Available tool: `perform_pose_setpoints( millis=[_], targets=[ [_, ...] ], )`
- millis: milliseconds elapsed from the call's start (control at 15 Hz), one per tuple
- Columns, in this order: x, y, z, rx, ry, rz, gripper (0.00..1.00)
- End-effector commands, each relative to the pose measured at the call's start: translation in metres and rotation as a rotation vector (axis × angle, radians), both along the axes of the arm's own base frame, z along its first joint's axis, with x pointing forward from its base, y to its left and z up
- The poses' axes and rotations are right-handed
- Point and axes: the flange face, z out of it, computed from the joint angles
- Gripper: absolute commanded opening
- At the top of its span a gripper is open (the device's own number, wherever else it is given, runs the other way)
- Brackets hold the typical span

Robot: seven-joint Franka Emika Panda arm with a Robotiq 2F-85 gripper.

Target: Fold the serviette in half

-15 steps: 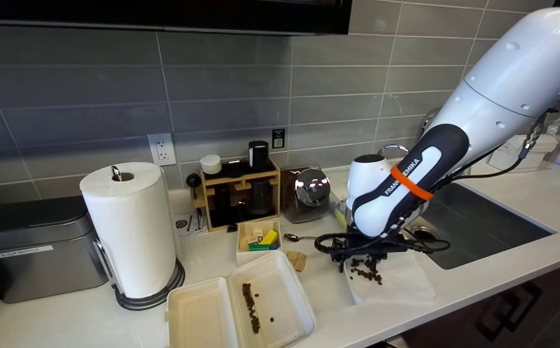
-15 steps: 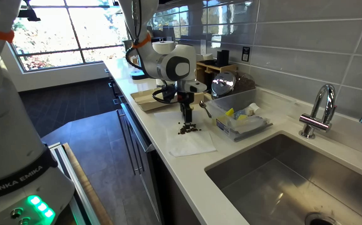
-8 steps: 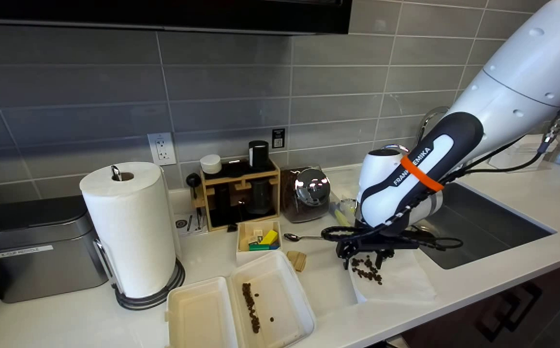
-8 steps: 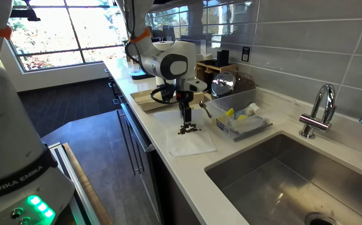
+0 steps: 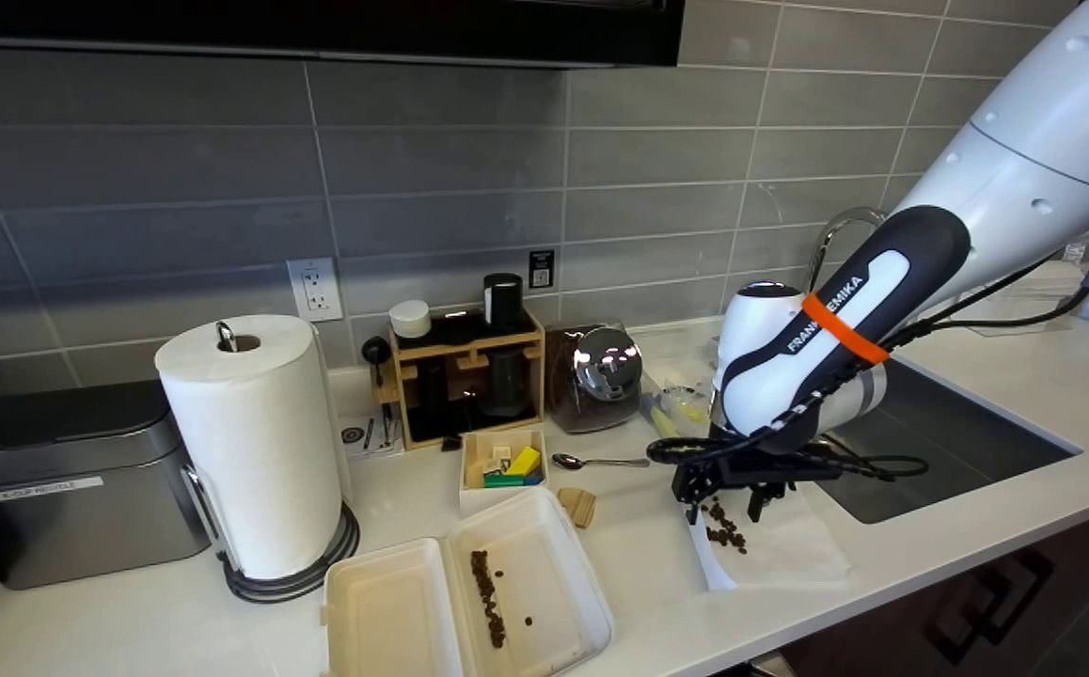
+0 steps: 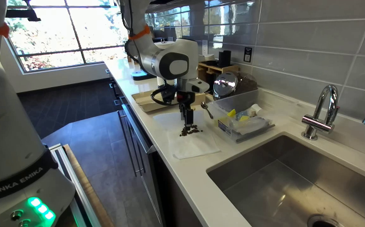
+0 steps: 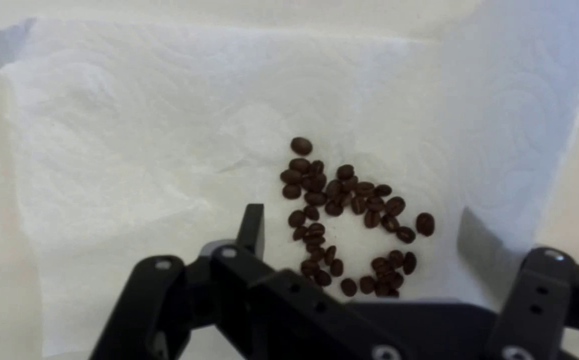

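Note:
The serviette (image 5: 794, 555), white paper, lies on the counter in both exterior views (image 6: 196, 146) and fills much of the wrist view (image 7: 144, 135). Dark brown beans (image 5: 725, 538) lie in a cluster on it. Its edge nearest the cream tray is curled upward, bluish at the right of the wrist view. My gripper (image 5: 724, 517) is open and low over the beans, fingers either side of them in the wrist view (image 7: 364, 227). One finger is over the paper; the other is at the raised edge, partly hidden. A grey patch there may be finger or shadow.
An open cream tray (image 5: 394, 611) with a bean streak lies beside the serviette. A spoon (image 5: 601, 462), a wooden piece (image 5: 577, 508) and a small box (image 5: 504, 503) lie behind. A clear plastic bin (image 6: 229, 134) and the sink (image 6: 270, 179) are close by.
My gripper has moved toward the sink, rightward in an exterior view, staying open. The serviette's edge by the tray has curled up, where it lay flat before.

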Motion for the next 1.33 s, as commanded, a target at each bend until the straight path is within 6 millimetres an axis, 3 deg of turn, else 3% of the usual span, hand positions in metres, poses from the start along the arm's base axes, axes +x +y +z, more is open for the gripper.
perform_pose_setpoints(
  millis=[0,533,600,800,1267],
  targets=[
    [-0.015,-0.012,0.008,0.014,-0.008,0.014,1.00],
    [-0.023,-0.042,0.006,0.011,-0.050,0.078,1.00],
    [-0.015,-0.035,0.007,0.001,-0.016,0.072,1.00],
    [-0.017,-0.044,0.006,-0.002,-0.034,0.075,1.00],
    [-0.017,-0.042,0.006,-0.001,-0.034,0.078,1.00]
  ],
)
